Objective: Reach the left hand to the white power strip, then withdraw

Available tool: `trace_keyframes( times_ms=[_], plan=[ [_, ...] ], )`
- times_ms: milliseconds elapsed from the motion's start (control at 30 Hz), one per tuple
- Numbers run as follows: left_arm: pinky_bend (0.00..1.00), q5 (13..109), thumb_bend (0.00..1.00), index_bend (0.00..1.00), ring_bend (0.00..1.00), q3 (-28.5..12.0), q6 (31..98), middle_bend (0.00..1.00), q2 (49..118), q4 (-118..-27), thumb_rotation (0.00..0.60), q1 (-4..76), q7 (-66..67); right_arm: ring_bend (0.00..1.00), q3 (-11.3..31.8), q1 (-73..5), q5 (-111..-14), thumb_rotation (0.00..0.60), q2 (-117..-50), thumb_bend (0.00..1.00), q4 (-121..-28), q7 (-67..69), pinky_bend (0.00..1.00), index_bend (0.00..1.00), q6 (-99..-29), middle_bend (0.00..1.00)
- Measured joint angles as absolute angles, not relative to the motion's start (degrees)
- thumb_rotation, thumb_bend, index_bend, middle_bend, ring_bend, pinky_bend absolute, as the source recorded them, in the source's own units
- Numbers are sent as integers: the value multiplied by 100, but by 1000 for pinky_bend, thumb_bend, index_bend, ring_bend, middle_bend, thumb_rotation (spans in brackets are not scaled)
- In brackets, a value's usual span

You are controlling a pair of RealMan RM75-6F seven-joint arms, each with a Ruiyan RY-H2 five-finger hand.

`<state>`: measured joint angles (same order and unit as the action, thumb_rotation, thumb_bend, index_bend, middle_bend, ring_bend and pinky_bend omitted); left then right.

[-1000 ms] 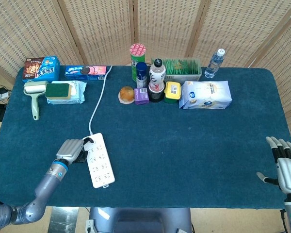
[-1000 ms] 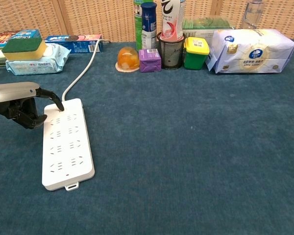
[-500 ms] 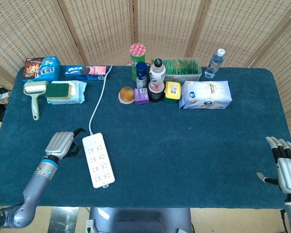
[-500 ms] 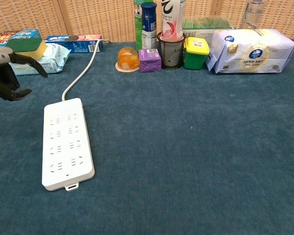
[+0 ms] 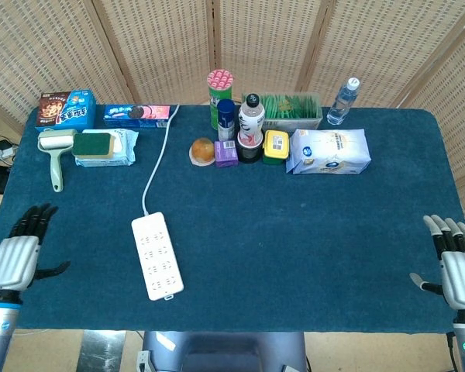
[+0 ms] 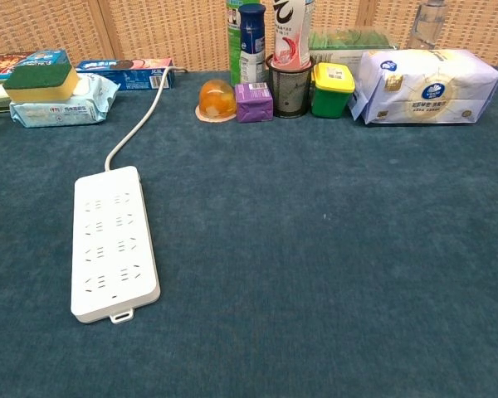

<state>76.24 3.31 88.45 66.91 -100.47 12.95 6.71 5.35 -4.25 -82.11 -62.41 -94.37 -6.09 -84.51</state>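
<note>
1. White power strip (image 5: 157, 256) is seen lying flat on the blue desk (image 5: 310, 232), toward the front-left, with its cord (image 5: 156, 161) running back toward the snack boxes. In the chest view it's the same story: strip (image 6: 114, 242) sitting free, nothing touching it.
2. Left hand (image 5: 14, 260) is still moving at the desk's left edge, well apart from the strip, fingers spread and nothing held. It isn't caught by the chest view at all.
3. Right hand (image 5: 458, 263) is resting at the far right edge, fingers apart too, nothing grasped.
4. Judging by the layout, the reach part looks done and the withdraw is pretty much wrapped up, since the left hand is already clear of the strip.
5. To finish the step well, the hand should be kept loose and unclenched, and brought to rest at the edge without drifting back inward.
6. The lint roller (image 5: 56, 154) and the sponge on the wipes pack (image 5: 102, 147) are sitting behind the left hand's spot, so any last adjustment is best kept low and short so they're not clipped.
7. The cord shouldn't be snagged either, or the strip gets dragged.
</note>
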Motion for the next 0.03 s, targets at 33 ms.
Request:
trace_keyframes(
  times_ms=[33],
  plan=[
    [72,7699,77,0,0,347,8992,0,6724,-9951,600,1185,610,77,525,-419,-8227,600,-6247,0,-9409,-637,0,63,-8466,77]
  ],
)
